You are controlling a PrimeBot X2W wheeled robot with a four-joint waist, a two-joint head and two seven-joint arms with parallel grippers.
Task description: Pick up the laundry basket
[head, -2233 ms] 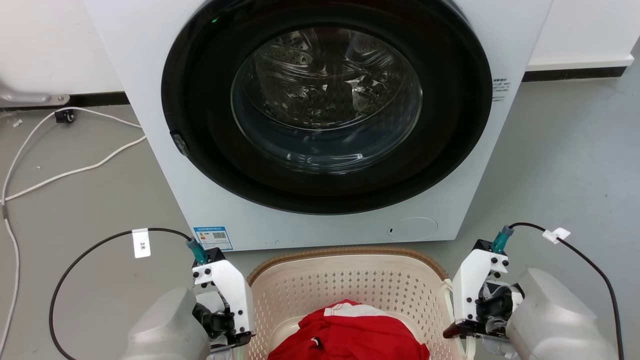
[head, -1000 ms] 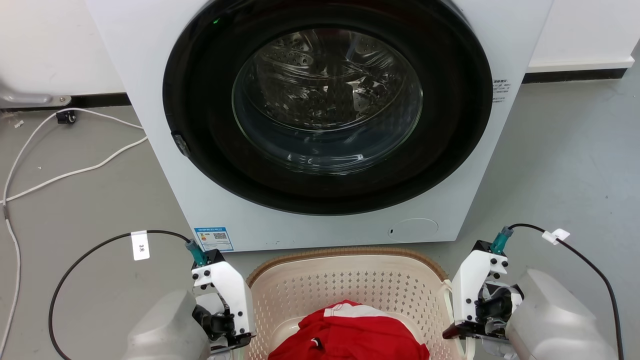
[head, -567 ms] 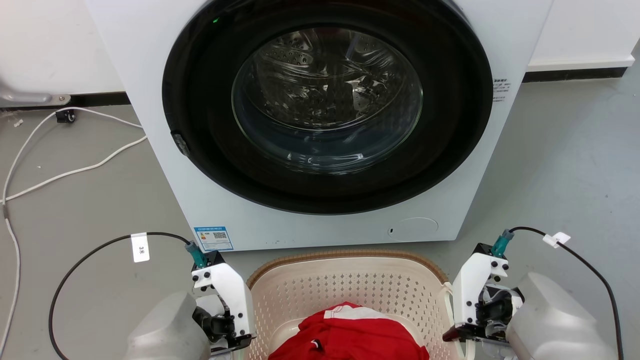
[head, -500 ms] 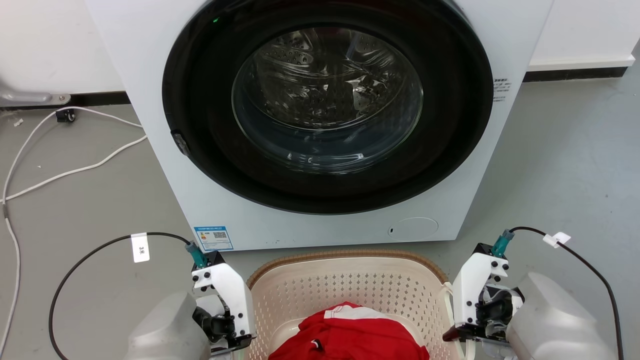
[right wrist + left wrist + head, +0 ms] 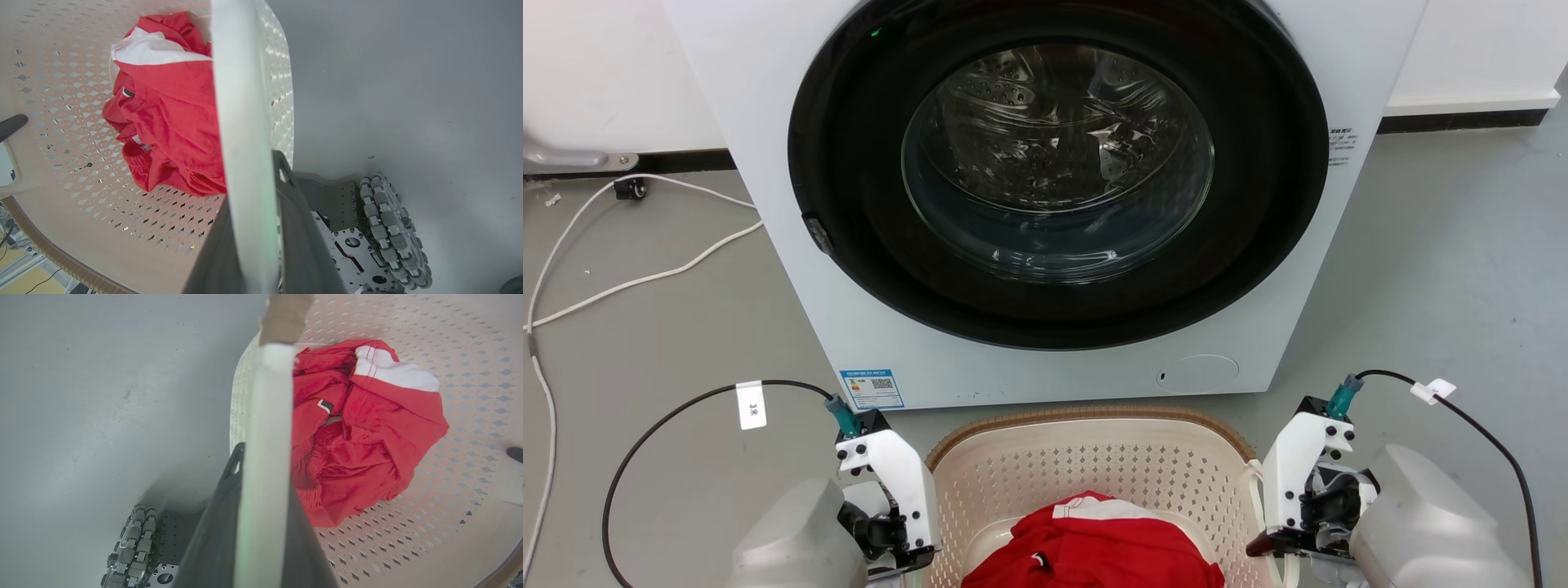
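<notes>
The smooth grey floor (image 5: 1437,261) carries a white front-loading washer (image 5: 1054,180), which stands against the wall with its round door facing out. To the washer's left, 2 strands of white cable (image 5: 637,283) trail over the floor, and a small black object (image 5: 627,189) sits at the wall's foot. The laundry basket (image 5: 1094,465) is just before the washer, but whether it touches the floor cannot be told, and a roller wheel (image 5: 130,547) of the robot's base stands on the floor beside it.

Cream perforated laundry basket (image 5: 1086,465), brown woven-look rim, white side handles; upright just before washer (image 5: 792,310), containing red garment (image 5: 1094,547).
</notes>
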